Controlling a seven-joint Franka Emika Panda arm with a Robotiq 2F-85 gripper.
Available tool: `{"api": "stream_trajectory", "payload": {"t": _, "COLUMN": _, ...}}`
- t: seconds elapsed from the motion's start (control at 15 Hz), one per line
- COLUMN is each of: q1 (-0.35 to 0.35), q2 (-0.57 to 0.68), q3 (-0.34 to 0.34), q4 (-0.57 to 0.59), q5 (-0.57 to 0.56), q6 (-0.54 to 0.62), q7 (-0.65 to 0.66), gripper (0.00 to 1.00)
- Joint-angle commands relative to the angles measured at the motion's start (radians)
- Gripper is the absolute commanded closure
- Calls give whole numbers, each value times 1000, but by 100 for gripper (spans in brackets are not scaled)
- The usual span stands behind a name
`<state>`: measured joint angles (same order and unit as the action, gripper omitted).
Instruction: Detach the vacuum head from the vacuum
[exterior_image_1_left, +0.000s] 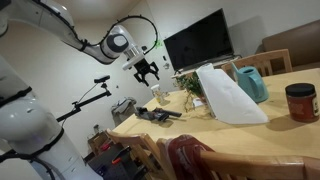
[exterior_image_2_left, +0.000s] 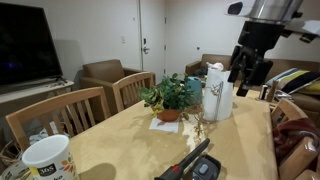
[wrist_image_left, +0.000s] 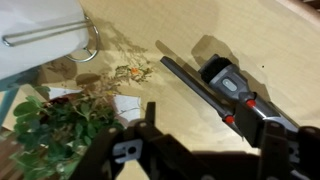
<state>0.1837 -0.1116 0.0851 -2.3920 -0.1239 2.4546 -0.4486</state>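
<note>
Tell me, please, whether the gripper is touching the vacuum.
Apart. In an exterior view the gripper hangs in the air above the vacuum lying on the table, with a clear gap between them.

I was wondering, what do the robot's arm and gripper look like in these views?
The arm is white, of rounded tubular segments with dark joint rings and a round grey cap near the wrist. A thin black cable loops over the wrist. The gripper is black, blocky and two-fingered.
</note>
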Motion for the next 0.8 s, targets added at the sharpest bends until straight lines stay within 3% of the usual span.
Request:
{"api": "stream_trajectory", "payload": {"t": 0.0, "q1": 14, "q2": 101, "q3": 27, "q4": 9, "q5": 44, "q6": 71, "q7": -90, "gripper": 51}}
{"api": "stream_trajectory", "payload": {"t": 0.13, "q1": 18, "q2": 146, "q3": 56, "q4": 13, "q5": 42, "q6": 95, "q7": -112, "gripper": 66}}
{"api": "stream_trajectory", "payload": {"t": 0.2, "q1": 0, "q2": 111, "q3": 54, "q4": 2, "q5": 26, "q6": 62, "q7": -76, "gripper": 73}}
{"api": "stream_trajectory", "payload": {"t": 0.27, "q1": 0, "q2": 127, "q3": 62, "q4": 1, "q5": 26, "q6": 66, "q7": -74, "gripper": 55}}
{"api": "stream_trajectory", "payload": {"t": 0.4, "q1": -1, "q2": 132, "q3": 64, "q4": 2, "q5": 26, "q6": 66, "q7": -74, "gripper": 70}}
{"api": "stream_trajectory", "payload": {"t": 0.6, "q1": -5, "q2": 127, "q3": 62, "q4": 4, "q5": 26, "q6": 66, "q7": -74, "gripper": 73}}
{"api": "stream_trajectory", "payload": {"t": 0.67, "q1": -5, "q2": 127, "q3": 62, "q4": 4, "q5": 26, "q6": 66, "q7": -74, "gripper": 93}}
{"api": "stream_trajectory", "payload": {"t": 0.73, "q1": -4, "q2": 135, "q3": 64, "q4": 8, "q5": 28, "q6": 66, "q7": -77, "gripper": 96}}
